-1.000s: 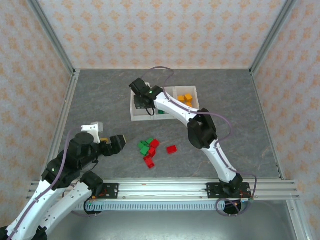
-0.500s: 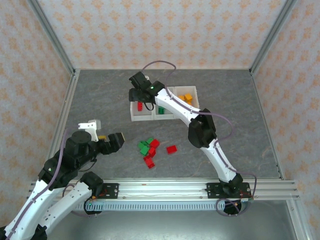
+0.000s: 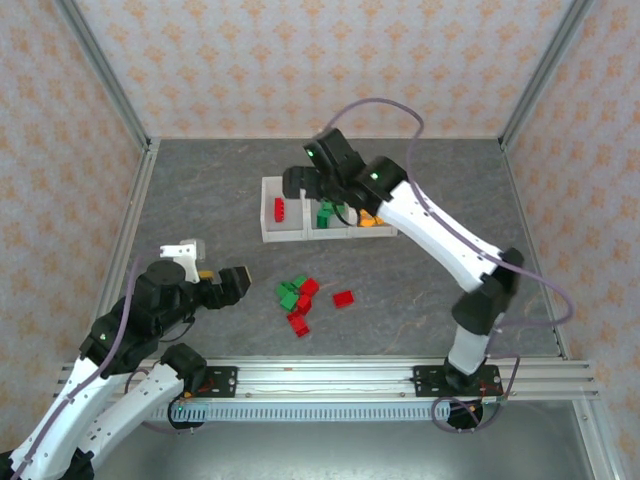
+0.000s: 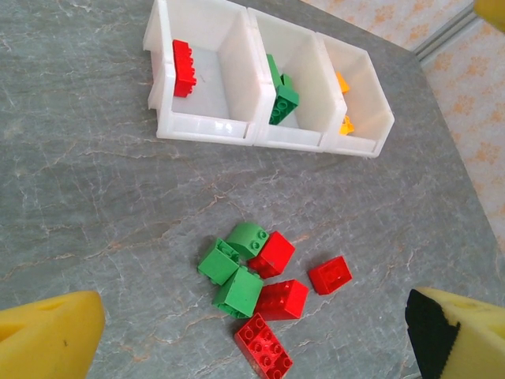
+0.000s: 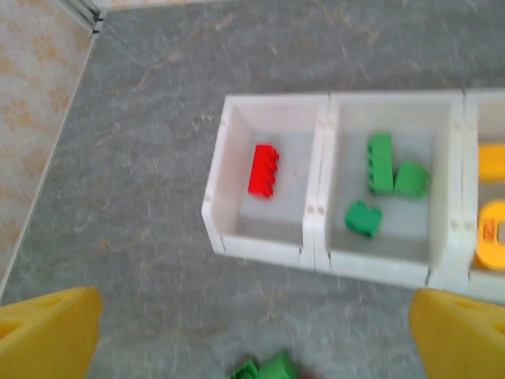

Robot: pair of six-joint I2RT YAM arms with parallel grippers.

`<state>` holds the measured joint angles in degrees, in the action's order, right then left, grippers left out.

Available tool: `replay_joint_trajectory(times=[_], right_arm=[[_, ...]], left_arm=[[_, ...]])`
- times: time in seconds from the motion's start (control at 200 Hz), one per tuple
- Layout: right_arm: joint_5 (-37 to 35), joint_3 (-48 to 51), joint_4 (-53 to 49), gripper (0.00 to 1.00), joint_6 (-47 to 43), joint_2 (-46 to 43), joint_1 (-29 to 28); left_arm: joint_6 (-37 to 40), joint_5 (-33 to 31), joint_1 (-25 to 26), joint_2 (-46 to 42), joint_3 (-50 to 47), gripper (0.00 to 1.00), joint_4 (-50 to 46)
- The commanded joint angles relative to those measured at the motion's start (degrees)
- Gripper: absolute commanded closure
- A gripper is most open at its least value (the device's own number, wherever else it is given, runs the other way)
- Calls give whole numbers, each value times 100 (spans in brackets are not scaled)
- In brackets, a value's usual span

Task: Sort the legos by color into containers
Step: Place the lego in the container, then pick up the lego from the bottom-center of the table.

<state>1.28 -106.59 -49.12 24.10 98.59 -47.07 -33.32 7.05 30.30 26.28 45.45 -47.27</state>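
Red and green bricks lie in a loose pile [image 3: 297, 296] on the grey table [image 3: 200, 200], with a stray red brick [image 3: 343, 298] just right of the rest. The left gripper [image 3: 212, 270] hangs to the left of that pile, near it but apart. In its wrist view the yellow pads [image 4: 47, 335] stand wide apart with nothing between them, and the pile [image 4: 254, 276] lies ahead of them. Beyond the pile sit the bins [image 3: 268, 236]. A binned red brick [image 3: 281, 209] lies in the left compartment, green bricks [image 3: 325, 214] in the middle, and orange bricks [image 3: 371, 221] in the right, partly under the right arm. The right gripper [image 3: 306, 184] hovers over the row, above the left and middle compartments. Its pads [image 5: 47, 332] are spread wide and empty, with the binned red brick [image 5: 263, 169] and three green bricks [image 5: 379, 162] ahead of them.
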Motion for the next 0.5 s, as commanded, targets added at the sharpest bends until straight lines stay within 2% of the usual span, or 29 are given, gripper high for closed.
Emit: replay_joint_trajectory(times=[0.0, 0.1, 0.24, 0.375, 0.491], right_arm=[[-14, 1173, 33, 0, 735, -513, -226], [92, 2152, 277, 0, 1142, -900, -689], [361, 3040, 634, 0, 783, -1021, -1378], [156, 3294, 516, 0, 76, -784, -1888], [31, 3313, 456, 1, -345, -588, -1973]], left_arm=[[194, 126, 38, -55, -162, 1, 195], [193, 268, 37, -88, -247, 1, 300], [203, 442, 37, -226, -301, 1, 304], [205, 509, 37, -358, -154, 1, -18], [251, 547, 37, -544, -41, 1, -529]])
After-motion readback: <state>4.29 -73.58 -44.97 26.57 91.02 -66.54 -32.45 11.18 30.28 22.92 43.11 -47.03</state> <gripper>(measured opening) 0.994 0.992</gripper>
